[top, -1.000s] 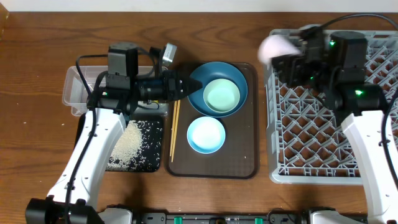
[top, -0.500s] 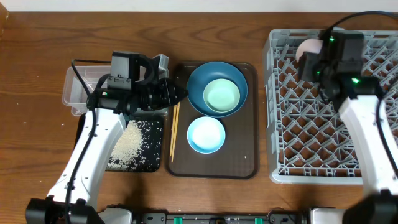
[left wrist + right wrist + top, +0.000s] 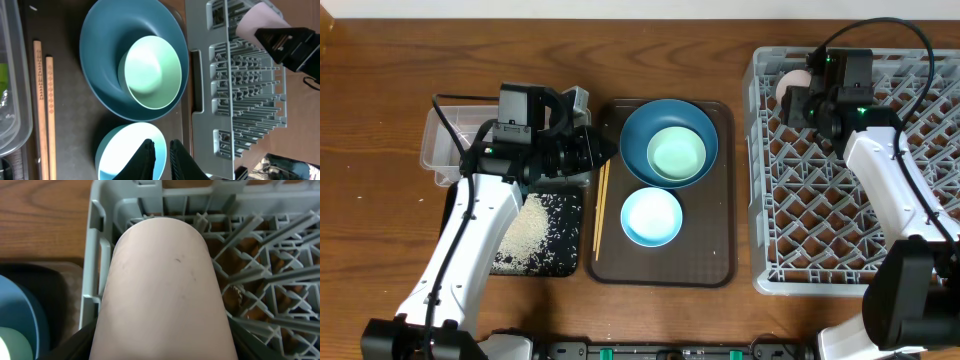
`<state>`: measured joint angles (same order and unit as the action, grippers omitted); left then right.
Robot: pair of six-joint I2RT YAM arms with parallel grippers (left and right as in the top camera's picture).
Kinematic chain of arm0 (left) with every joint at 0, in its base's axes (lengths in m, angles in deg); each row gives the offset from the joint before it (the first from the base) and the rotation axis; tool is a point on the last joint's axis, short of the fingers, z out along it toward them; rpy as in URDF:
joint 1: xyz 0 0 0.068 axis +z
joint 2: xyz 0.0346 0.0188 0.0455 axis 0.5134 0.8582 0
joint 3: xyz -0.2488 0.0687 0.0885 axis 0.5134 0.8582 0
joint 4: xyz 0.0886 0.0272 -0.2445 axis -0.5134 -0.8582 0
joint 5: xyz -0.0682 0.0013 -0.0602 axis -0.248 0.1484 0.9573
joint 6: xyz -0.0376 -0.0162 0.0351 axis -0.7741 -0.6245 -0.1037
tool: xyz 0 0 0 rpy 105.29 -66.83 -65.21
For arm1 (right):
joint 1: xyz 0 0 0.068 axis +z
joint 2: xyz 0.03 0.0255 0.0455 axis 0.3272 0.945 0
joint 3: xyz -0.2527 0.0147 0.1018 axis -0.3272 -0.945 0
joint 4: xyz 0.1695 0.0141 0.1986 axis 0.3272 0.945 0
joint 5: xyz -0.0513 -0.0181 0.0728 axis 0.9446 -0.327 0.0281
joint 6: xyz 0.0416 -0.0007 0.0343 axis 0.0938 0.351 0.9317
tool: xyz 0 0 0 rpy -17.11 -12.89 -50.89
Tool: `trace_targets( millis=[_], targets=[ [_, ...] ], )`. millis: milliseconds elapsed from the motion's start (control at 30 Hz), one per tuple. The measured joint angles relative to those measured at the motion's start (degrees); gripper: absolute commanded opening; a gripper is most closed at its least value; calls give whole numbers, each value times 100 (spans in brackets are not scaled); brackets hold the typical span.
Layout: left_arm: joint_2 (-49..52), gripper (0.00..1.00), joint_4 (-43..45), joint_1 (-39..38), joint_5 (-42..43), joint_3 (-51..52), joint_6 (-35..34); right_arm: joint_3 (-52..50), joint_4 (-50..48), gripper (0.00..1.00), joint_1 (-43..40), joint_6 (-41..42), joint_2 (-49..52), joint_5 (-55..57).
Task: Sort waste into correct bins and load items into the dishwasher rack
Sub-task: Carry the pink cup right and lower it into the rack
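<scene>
My right gripper (image 3: 798, 97) is shut on the small pink cup (image 3: 788, 84), holding it on its side in the far left corner of the grey dishwasher rack (image 3: 850, 270). In the right wrist view the cup (image 3: 165, 280) fills the frame, with dark fingers (image 3: 75, 345) at both its sides. My left gripper (image 3: 601, 150) is shut and empty, above the chopsticks (image 3: 601, 205) and beside the dark-blue bowl (image 3: 640, 135). The pale-green bowl (image 3: 677, 153) sits inside the dark-blue bowl. The light-blue bowl (image 3: 651, 216) lies below them. In the left wrist view my fingers (image 3: 146, 152) hover over the light-blue bowl (image 3: 120, 150).
The bowls and chopsticks lie on a brown serving tray (image 3: 715, 255). A clear tub (image 3: 445, 150) stands at the left, partly under my left arm. A black tray (image 3: 535, 240) holding white rice grains lies in front of it. The wrapper and tissue do not show clearly.
My right gripper has carried the pink cup down into the rack's far left corner. My left gripper has drawn back a little to the left from the dark-blue bowl's rim.
</scene>
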<state>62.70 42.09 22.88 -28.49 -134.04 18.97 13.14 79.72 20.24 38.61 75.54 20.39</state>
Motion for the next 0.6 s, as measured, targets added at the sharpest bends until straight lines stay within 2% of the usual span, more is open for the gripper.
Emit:
trace_targets(
  millis=[433,467,600],
  targets=[
    [0,15,-79,0,-24,0,0,0,-24,38,0,-46,227,-223],
    [0,15,-81,0,-24,0,0,0,-22,41,0,-48,258,-234],
    [0,15,-81,2,-24,0,0,0,-31,63,0,-68,299,-249]
  ],
)
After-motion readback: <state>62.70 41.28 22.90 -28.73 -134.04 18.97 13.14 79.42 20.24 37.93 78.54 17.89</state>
